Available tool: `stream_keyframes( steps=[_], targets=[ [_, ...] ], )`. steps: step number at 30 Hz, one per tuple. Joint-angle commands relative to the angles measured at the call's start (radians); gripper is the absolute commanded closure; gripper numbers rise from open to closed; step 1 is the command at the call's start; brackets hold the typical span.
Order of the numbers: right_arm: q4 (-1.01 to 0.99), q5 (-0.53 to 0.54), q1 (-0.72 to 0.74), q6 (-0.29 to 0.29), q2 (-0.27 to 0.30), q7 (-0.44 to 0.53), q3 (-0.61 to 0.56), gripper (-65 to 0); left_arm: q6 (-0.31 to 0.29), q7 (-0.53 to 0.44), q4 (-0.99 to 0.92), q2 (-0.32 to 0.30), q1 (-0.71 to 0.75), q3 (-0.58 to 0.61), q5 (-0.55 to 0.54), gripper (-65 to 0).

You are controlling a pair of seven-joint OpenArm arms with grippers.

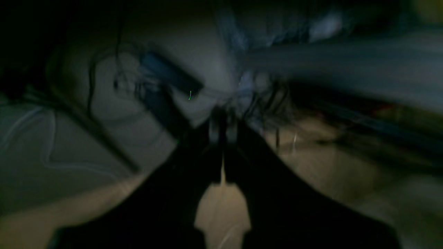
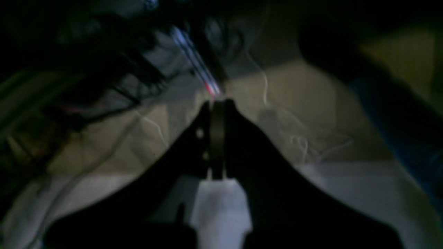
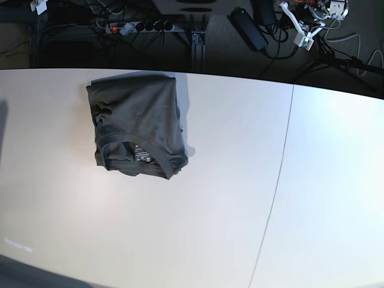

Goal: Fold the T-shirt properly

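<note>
One T-shirt (image 3: 137,125), dark olive-grey, folded into a compact rectangular bundle; it lies on the white table (image 3: 198,210) in the far left part of the base view, close to the table's far edge; ribbed collar turned toward the near side; one small dark neck label (image 3: 143,154) inside the collar, bearing pale print too small to read.

One table seam (image 3: 279,174), a thin dark line running from far edge to near edge, right of centre, well apart from the shirt.

Beyond the far edge, on the dark floor: one power strip (image 3: 135,26) with a row of sockets; two black rectangular adapter bricks (image 3: 249,29); several loose cables, uncounted.

Two grippers, neither visible in the base view; left gripper (image 1: 223,129), seen from its wrist camera, jaws pressed together with nothing between them, picture dark and smeared; right gripper (image 2: 217,117), seen likewise, jaws also closed and empty, over blurred floor and cables.

No brand name legible anywhere.
</note>
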Motion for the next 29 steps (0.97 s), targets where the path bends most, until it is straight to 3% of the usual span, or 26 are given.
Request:
stream_keyframes(
  steps=[1,5,8,12,16,23,29],
  targets=[
    [-0.045,-0.006,0.034,0.043,0.019,0.029,-0.015,0.0,-0.01,-0.017,-0.074,0.002,-0.041,-0.001,-0.008,0.0],
    [-0.257,-0.072,0.243,0.031,0.008,0.043,-0.086,0.0,0.035,0.033,-0.398,0.044,-0.236,-0.001,-0.01,0.0],
    [-0.369,-0.159,0.398,-0.029,-0.031,0.039,-0.114,0.0,0.107,0.048,-0.571,0.076,-0.358,-0.001,0.003,0.0],
    [-0.441,-0.284,0.552,-0.123,-0.106,0.036,-0.131,0.0,0.157,0.07,-0.686,0.114,-0.475,0.031,0.071,0.0],
    [-0.449,-0.372,0.624,-0.172,-0.164,0.032,-0.132,0.0,0.245,0.066,-0.7,0.146,-0.522,0.138,0.072,0.0],
    [-0.445,-0.375,0.63,-0.175,-0.191,0.013,-0.132,0.0,0.259,0.055,-0.698,0.164,-0.528,0.33,0.045,0.0],
    [-0.443,-0.251,0.628,-0.176,-0.191,0.013,-0.132,0.0,0.259,0.007,-0.697,0.166,-0.523,0.368,0.046,0.0]
  ],
)
